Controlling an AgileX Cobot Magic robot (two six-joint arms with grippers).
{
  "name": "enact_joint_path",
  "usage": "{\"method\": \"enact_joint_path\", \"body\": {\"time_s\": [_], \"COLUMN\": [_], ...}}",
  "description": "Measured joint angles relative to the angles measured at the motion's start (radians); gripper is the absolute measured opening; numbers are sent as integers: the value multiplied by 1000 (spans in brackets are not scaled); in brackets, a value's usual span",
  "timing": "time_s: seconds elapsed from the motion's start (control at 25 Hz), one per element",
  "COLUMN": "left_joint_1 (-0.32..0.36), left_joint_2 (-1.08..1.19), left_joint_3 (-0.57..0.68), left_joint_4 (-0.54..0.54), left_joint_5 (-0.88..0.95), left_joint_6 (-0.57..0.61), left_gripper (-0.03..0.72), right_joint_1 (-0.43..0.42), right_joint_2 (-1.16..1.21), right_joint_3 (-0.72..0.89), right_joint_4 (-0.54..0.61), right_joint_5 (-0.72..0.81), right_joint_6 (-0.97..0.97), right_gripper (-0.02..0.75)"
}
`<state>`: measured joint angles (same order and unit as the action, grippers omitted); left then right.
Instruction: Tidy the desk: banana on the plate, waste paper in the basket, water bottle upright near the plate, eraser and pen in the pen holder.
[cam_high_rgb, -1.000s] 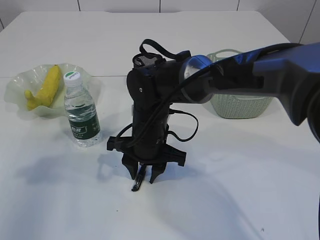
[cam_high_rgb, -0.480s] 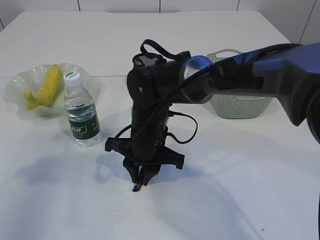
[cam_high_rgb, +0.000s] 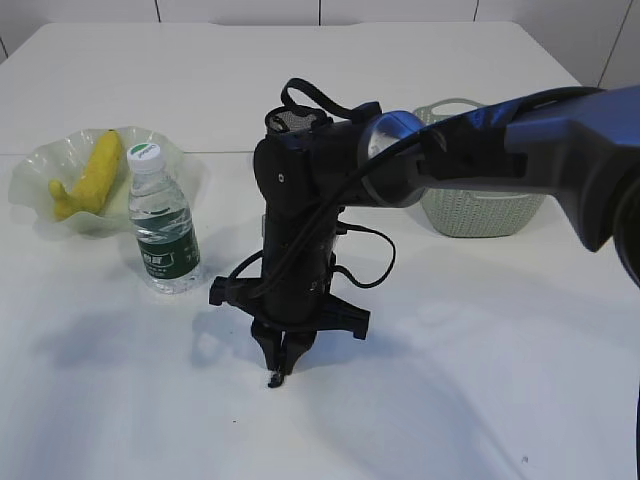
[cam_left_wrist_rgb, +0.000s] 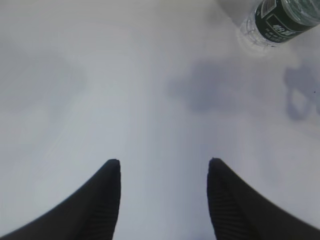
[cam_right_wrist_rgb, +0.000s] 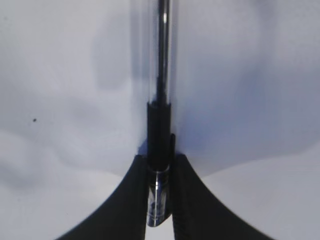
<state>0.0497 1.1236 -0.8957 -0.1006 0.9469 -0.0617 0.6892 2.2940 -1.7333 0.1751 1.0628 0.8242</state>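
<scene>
The right fingers (cam_right_wrist_rgb: 142, 195) are clamped on the pen (cam_right_wrist_rgb: 160, 145), one finger pressing each side of its dark grip section, with the clear barrel running away from them over the white worktop (cam_right_wrist_rgb: 60, 75). In the exterior view the right gripper (cam_high_rgb: 279, 368) points straight down at the worktop (cam_high_rgb: 450, 380) near the front middle, the pen (cam_high_rgb: 274, 379) showing only as a small dark tip just below the fingertips.

The left fingers (cam_left_wrist_rgb: 102, 200) stand apart with nothing between them, hanging over bare worktop; the base of the water bottle (cam_left_wrist_rgb: 280, 20) shows at the top right corner of that view.

The water bottle (cam_high_rgb: 163, 225) stands upright just beside the plate (cam_high_rgb: 35, 170), to the left of the right arm. The banana (cam_high_rgb: 92, 178) lies on the plate. A pale green basket (cam_high_rgb: 480, 205) sits at the right, partly behind the arm.
</scene>
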Motion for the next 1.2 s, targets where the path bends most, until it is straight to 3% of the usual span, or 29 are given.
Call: {"method": "enact_joint_path", "body": {"time_s": [0.32, 0.72, 1.2], "left_joint_1": [0, 0, 0], "left_joint_2": [0, 0, 0], "left_joint_3": [0, 0, 0], "left_joint_4": [-2, -2, -2], "left_joint_5": [0, 0, 15], "left_joint_6": [0, 3, 4], "left_gripper": [391, 385, 376], "right_joint_1": [0, 0, 0], "right_joint_2": [2, -113, -343], "right_joint_3": [-12, -5, 193], "right_joint_4": [-42, -152, -185], "right_joint_5": [127, 145, 147], "right_joint_6": [-180, -376, -507], "right_gripper": [67, 65, 65]}}
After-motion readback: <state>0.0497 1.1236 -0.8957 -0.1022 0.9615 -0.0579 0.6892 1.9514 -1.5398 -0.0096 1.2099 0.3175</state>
